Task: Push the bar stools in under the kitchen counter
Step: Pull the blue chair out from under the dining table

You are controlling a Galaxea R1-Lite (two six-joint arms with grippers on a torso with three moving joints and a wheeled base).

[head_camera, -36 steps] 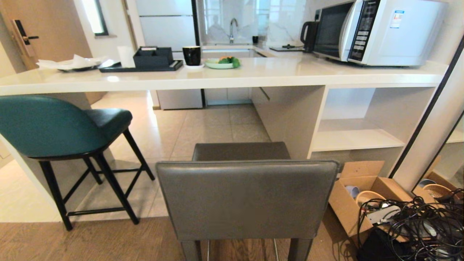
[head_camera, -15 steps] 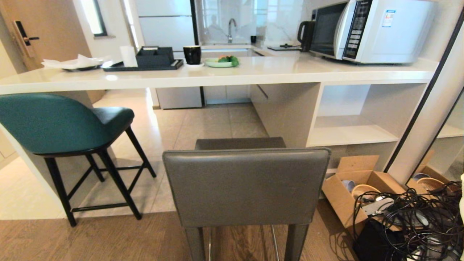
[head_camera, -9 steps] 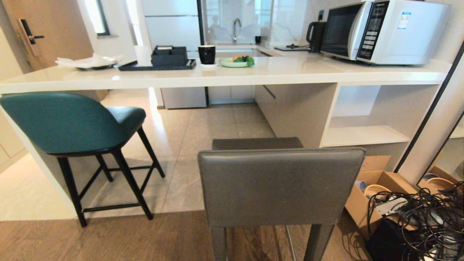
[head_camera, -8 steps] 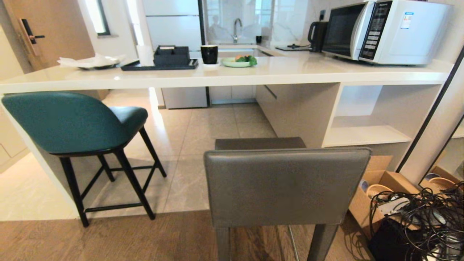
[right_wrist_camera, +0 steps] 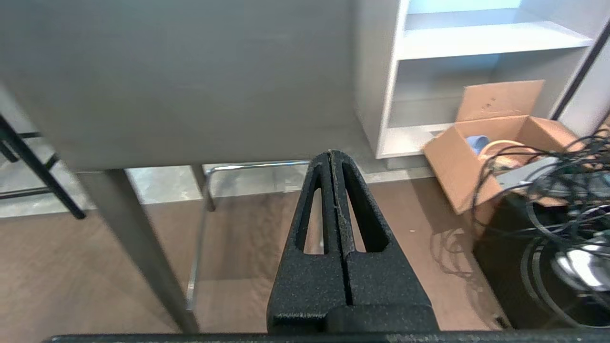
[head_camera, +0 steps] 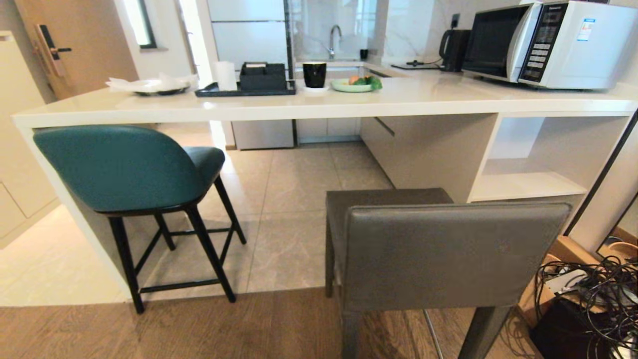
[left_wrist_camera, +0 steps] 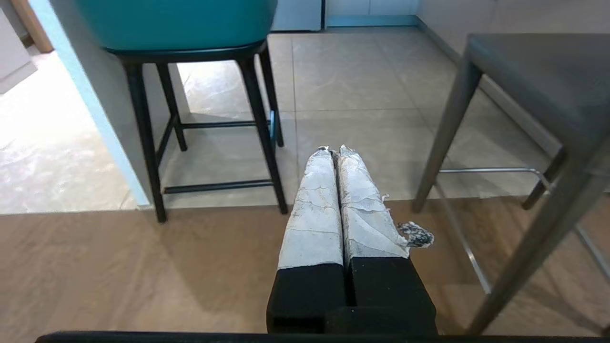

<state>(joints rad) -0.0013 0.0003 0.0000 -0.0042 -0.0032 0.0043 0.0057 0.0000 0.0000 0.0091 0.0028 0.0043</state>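
Grey stool (head_camera: 448,254) out from kitchen counter (head_camera: 349,102); left end effector (left_wrist_camera: 333,151), right end effector (right_wrist_camera: 331,155) closed, empty.

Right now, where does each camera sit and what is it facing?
Head: up high, facing the kitchen counter, teal stool and grey stool; no arms show.
Left wrist: low, behind the shut left gripper, facing both stools' legs.
Right wrist: low, behind the shut right gripper, facing the grey stool's back.
All share the grey stool.

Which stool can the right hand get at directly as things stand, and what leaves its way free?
Probably the dark grey stool: its square back stands just ahead of the shut right hand, with nothing between them.
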